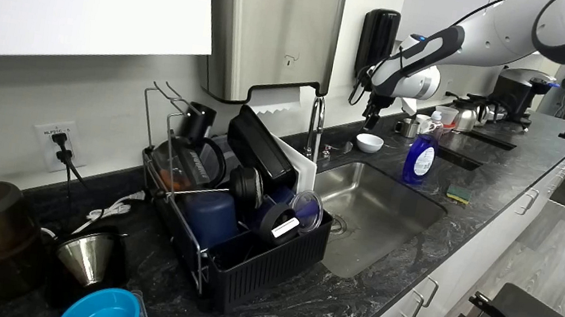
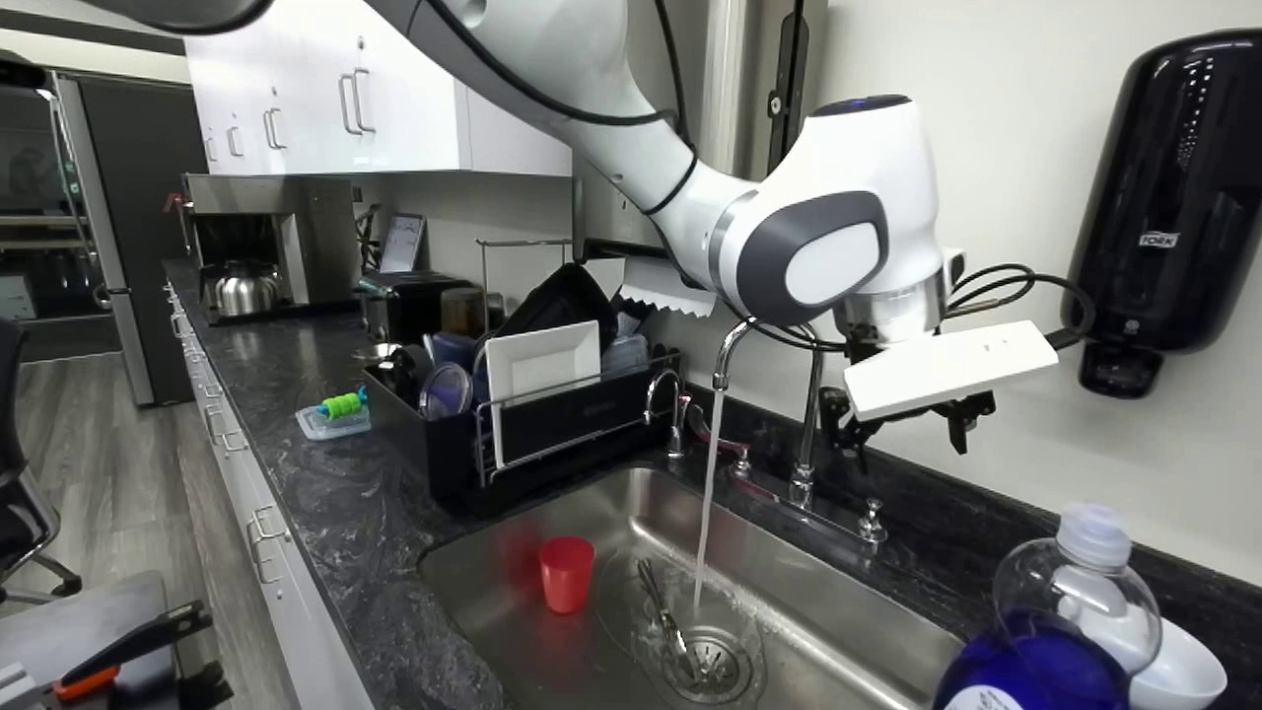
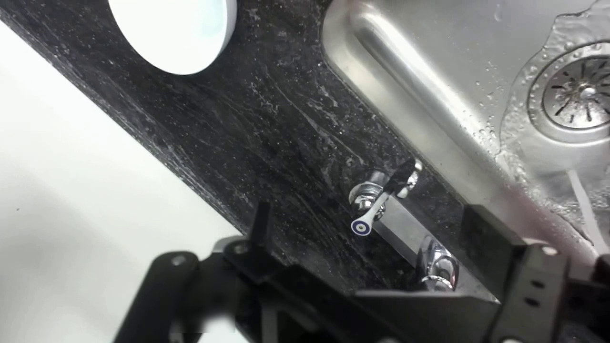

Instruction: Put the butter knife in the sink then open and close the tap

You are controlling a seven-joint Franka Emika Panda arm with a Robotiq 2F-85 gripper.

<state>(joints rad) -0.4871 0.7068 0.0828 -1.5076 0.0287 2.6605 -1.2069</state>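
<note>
The butter knife (image 2: pixel 666 619) lies in the sink (image 2: pixel 848 616) beside the drain in an exterior view. It is hidden in the other views. The chrome tap (image 2: pixel 814 414) arches over the sink, and a stream of water (image 2: pixel 707 493) runs from its spout. The tap handle with a blue ring (image 3: pixel 369 219) shows in the wrist view, left of the tap's base (image 3: pixel 438 267). My gripper (image 3: pixel 376 236) is open and empty, its fingers apart on either side of the handle's area. In both exterior views the gripper (image 1: pixel 371 117) (image 2: pixel 909 439) hangs above the counter behind the sink.
A red cup (image 2: pixel 566 574) stands in the sink. A dish rack (image 1: pixel 266 275) is beside it. A blue soap bottle (image 1: pixel 420 158) and a white bowl (image 1: pixel 369 143) stand by the sink. A sponge (image 1: pixel 459 194) lies near. A black dispenser (image 2: pixel 1163 197) hangs on the wall.
</note>
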